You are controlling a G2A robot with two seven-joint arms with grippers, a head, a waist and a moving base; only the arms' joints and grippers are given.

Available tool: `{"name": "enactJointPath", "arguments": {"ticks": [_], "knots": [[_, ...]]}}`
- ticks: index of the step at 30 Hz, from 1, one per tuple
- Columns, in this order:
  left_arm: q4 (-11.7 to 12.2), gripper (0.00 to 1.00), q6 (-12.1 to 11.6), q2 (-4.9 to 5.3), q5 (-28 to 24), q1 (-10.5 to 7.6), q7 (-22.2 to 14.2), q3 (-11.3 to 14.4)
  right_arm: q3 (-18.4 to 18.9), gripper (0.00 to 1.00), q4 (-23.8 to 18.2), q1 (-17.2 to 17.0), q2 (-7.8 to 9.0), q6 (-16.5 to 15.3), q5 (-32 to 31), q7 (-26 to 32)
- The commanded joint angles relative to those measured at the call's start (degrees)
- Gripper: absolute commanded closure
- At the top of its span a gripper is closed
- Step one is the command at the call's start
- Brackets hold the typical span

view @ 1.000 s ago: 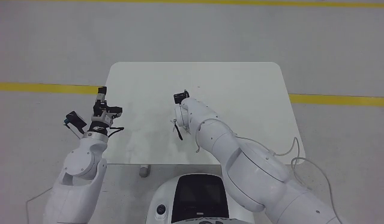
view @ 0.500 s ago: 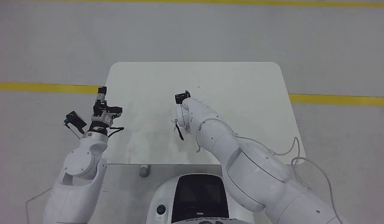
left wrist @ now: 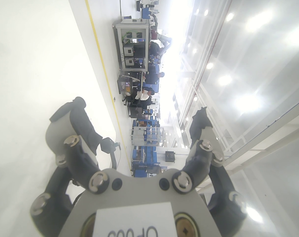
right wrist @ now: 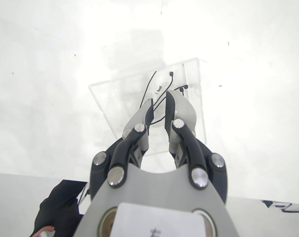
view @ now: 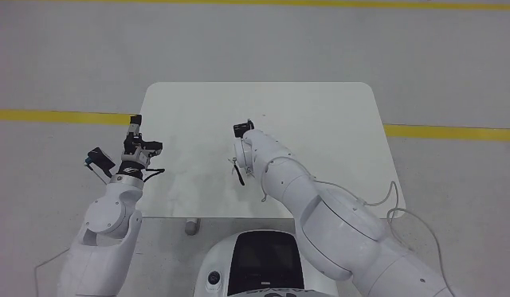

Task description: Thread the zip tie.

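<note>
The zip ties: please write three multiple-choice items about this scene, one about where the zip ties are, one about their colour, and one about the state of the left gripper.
1. Where do the zip ties lie?
A) in the clear tray on the table
B) on a blue cloth
C) in a metal bowl

2. What colour are they?
A) white
B) black
C) yellow

3. In what state is the left gripper?
A) shut on a zip tie
B) shut on nothing
C) open, holding nothing

Key:
1 A: the right wrist view shows them inside the tray, beneath the right gripper.
2 B: the thin strands are dark against the white table.
3 C: its fingers stand far apart with nothing between them.
</note>
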Motion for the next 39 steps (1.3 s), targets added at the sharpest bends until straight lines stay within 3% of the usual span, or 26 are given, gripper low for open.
{"name": "enactJointPath", "arguments": {"ticks": [1,11,13,16,25,26,29,31,39], "knots": [[0.0,0.00,0.0,0.00,0.0,0.00,0.0,0.0,0.0,0.86,0.1,0.0,0.00,0.0,0.0,0.1],[0.0,0.00,0.0,0.00,0.0,0.00,0.0,0.0,-0.1,0.86,0.0,-0.2,0.00,0.0,-0.4,1.1],[0.0,0.00,0.0,0.00,0.0,0.00,0.0,0.0,-0.1,0.88,0.0,-0.2,0.00,0.0,-0.5,1.2],[0.0,0.00,0.0,0.00,0.0,0.00,0.0,0.0,-0.1,0.99,-0.1,-0.2,0.00,0.0,-0.6,1.4],[0.0,0.00,0.0,0.00,0.0,0.00,0.0,0.0,-0.1,1.00,-0.2,-0.2,0.00,0.0,-0.8,1.7],[0.0,0.00,0.0,0.00,0.0,0.00,0.0,0.0,-0.1,0.99,-0.2,-0.2,0.00,0.0,-0.8,1.7],[0.0,0.00,0.0,0.00,0.0,0.00,0.0,0.0,-0.1,0.80,-0.2,-0.2,0.00,0.0,-0.9,1.6],[0.0,0.00,0.0,0.00,0.0,0.00,0.0,0.0,-0.1,0.75,-0.2,-0.1,0.00,0.0,-1.0,1.6],[0.0,0.00,0.0,0.00,0.0,0.00,0.0,0.0,0.0,0.73,-0.1,-0.1,0.00,0.0,-1.3,1.7]]}}
